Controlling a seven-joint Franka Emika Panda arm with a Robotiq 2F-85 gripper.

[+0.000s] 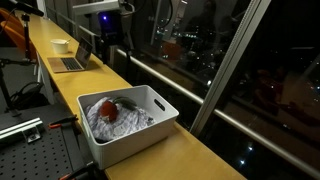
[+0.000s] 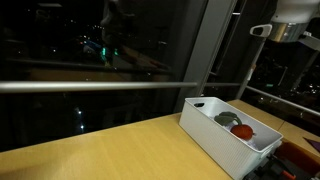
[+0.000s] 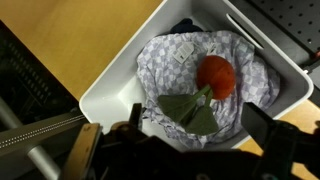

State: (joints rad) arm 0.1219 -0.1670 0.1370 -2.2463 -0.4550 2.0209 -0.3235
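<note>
A white plastic bin sits on a wooden counter. It holds a crumpled, pale checked cloth. On the cloth lies a red, round, tomato-like toy with green leaves. My gripper hangs above the bin, over the leaves, open and with nothing between its fingers. It touches nothing. In both exterior views the bin shows the red toy inside. The arm reaches in from high above.
An open laptop and a pale cup stand farther along the counter. A dark window with a metal rail runs beside the counter. A perforated metal board lies beside the bin.
</note>
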